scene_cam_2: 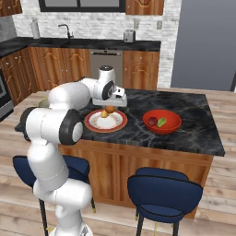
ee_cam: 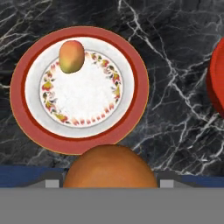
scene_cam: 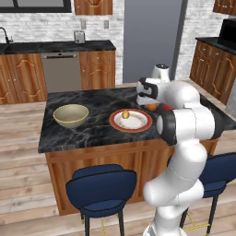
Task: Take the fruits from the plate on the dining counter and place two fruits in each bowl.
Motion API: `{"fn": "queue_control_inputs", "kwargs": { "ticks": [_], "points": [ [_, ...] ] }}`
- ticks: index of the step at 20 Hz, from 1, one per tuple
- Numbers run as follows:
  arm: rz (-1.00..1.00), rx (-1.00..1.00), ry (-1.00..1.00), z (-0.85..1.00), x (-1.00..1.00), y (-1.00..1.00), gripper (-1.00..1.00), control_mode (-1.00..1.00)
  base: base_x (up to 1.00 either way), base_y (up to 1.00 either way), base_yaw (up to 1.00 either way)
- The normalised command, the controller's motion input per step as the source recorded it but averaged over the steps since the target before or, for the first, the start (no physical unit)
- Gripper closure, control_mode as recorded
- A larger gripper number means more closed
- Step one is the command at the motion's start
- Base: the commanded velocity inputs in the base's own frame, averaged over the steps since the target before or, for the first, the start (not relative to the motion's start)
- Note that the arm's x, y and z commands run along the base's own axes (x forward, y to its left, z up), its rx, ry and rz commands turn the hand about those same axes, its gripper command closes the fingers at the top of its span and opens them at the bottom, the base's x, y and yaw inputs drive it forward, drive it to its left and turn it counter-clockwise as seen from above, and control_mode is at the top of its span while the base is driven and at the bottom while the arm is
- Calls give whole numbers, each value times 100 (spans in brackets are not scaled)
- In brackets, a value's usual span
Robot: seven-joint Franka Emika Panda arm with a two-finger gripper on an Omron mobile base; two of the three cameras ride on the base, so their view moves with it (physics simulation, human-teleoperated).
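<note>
Two blue stools (scene_cam: pixel 101 186) stand nearest, tucked under the dining counter (scene_cam: pixel 78 133), whose front edge runs just behind them. Above the counter the white arm's gripper (scene_cam_2: pixel 109 109) hangs over the plate (scene_cam_2: pixel 94 124) with its jaws closed around an orange fruit (ee_cam: pixel 110 167), lifted clear of the plate's near rim. On the plate itself one yellow-orange fruit (ee_cam: pixel 71 56) remains, lying toward one side of the white centre. To one side sits the red bowl (scene_cam_2: pixel 173 125), already holding a dark red fruit (scene_cam_2: pixel 152 121) and a green fruit (scene_cam_2: pixel 162 122); to the other, the beige bowl (scene_cam: pixel 70 115) looks empty. The step in hand appears to be carrying the orange fruit away. By this count the red bowl is full, so the next move calls for a swing across to the beige bowl, over bare marble, with the beige bowl sitting near the counter's edge.
</note>
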Motion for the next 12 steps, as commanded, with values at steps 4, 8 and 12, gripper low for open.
{"fn": "queue_control_inputs", "kwargs": {
  "ticks": [4, 8, 12],
  "points": [
    [-1, 0, 0, 22, -7, 13, 100, -100, 0, 0, 0],
    [0, 0, 0, 3, 0, 0, 100, 100, -15, 1, 0],
    [0, 0, 0, 0, 0, 0, 100, 100, -30, 82, -8]
  ]
}}
